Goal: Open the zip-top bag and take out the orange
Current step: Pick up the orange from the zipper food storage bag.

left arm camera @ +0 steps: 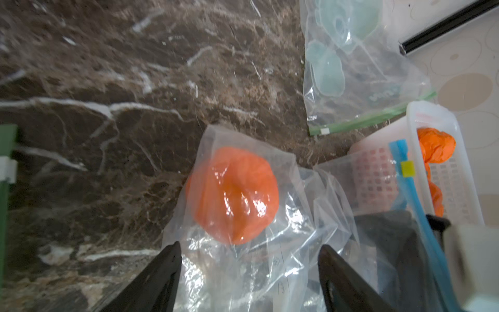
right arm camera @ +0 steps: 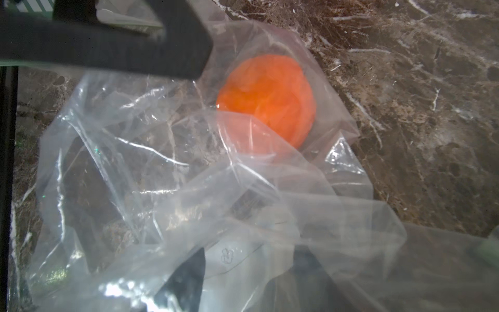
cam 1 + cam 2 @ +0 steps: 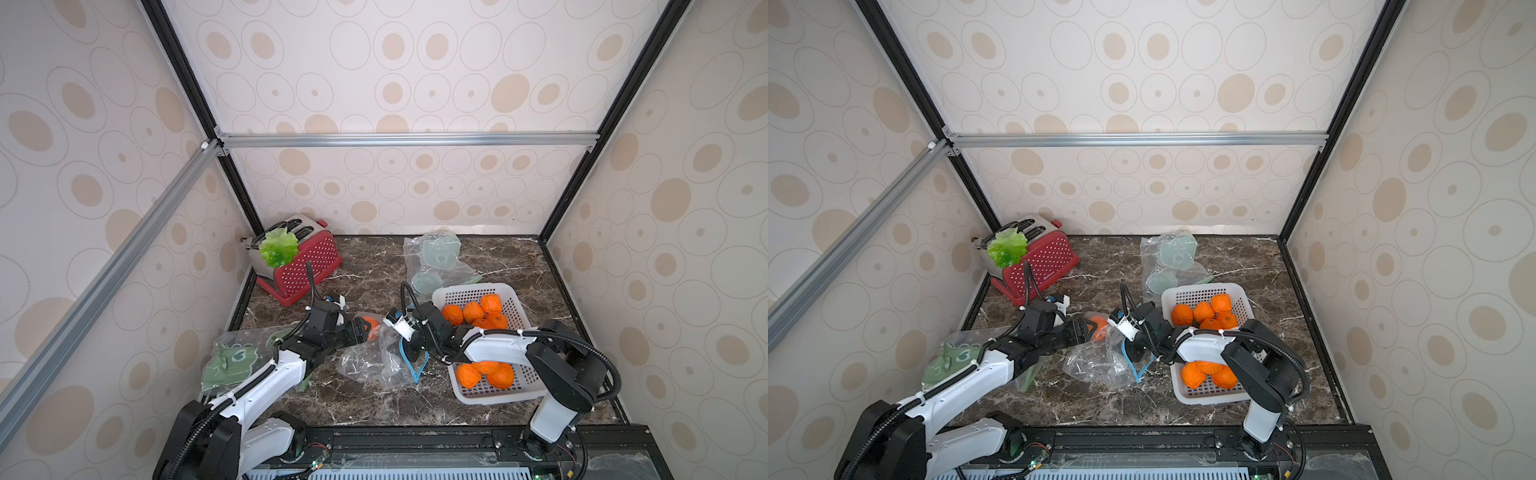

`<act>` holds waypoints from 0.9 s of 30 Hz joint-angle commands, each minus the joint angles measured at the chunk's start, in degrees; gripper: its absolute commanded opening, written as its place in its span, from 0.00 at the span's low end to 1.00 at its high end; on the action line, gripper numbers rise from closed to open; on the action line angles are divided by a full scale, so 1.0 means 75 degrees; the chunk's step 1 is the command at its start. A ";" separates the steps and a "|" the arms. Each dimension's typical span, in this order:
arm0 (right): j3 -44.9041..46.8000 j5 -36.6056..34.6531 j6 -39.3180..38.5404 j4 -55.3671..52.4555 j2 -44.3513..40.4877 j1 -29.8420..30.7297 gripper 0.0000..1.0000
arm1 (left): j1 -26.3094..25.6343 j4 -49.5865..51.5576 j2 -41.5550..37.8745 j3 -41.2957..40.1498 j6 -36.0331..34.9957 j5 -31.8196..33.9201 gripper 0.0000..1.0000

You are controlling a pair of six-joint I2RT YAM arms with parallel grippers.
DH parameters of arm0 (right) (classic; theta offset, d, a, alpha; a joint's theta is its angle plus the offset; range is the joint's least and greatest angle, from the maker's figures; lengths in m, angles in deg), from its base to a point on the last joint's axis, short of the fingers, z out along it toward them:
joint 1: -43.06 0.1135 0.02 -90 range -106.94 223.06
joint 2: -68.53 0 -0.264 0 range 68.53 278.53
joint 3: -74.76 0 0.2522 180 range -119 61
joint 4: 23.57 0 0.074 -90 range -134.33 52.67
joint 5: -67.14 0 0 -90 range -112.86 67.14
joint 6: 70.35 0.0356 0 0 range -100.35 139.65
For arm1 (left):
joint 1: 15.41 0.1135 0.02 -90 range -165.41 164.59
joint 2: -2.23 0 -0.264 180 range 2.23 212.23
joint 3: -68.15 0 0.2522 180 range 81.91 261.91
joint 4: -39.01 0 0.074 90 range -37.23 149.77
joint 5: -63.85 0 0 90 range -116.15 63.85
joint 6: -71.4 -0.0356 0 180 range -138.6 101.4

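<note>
Left claw (image 1: 248, 245): released, fingers (image 1: 162, 272) wide apart. Clear film lies between them and is not pinched. In both top views it points right, its tip at the bag's far-left end (image 3: 359, 330) (image 3: 1079, 330).

Orange (image 1: 232, 194): inside the zip-top bag (image 1: 272, 272), just past the left claw's fingertips, in the bag's closed end. Seen through film in the right wrist view too (image 2: 267, 100). In the top views it shows as an orange spot beside the left claw tip (image 3: 371, 325) (image 3: 1099, 324).

Right claw (image 2: 248, 254): jaws look apart, crumpled film draped over them and blurred; no clamp on the film visible. In a top view it sits at the bag's right end (image 3: 411, 355), pointing down and left.

The bag (image 3: 365, 361) lies crumpled on the surface (image 3: 374, 405) between the two claws. Its blue zip strip (image 3: 409, 368) hangs in a loop at the right claw. A yellow slider (image 1: 407, 169) sits on the strip.

White perforated basket (image 3: 469, 288): right of the bag, holding loose oranges (image 3: 473, 311). The right arm crosses over it.

Second clear bag with pale green discs (image 3: 436, 257): far of the basket, flat.

Red toaster (image 3: 316, 262): far left corner, tilted, with a green lettuce leaf (image 3: 279, 248) on it.

Green-printed bag (image 3: 232, 361): near left, under the left arm.
</note>
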State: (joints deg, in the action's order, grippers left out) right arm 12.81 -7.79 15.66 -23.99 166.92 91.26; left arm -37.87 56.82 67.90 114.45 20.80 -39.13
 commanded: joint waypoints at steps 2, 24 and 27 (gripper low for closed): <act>0.0165 0.0117 -0.0139 0.0153 0.0067 0.0040 0.56 | 0.0111 -0.0131 0.0875 0.0760 -0.0013 0.0491 0.82; 0.0237 0.0669 0.0058 0.0892 0.0558 0.0035 0.60 | 0.0152 -0.1491 0.2812 0.0978 0.0405 -0.0635 0.00; 0.0220 0.0567 0.0112 0.0996 0.0653 0.0033 0.63 | 0.0158 -0.1658 0.2775 0.0774 0.0550 -0.1058 0.00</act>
State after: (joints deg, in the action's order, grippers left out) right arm 13.99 -3.97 16.14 -18.63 170.77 91.26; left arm -36.98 46.31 88.93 121.68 22.94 -42.93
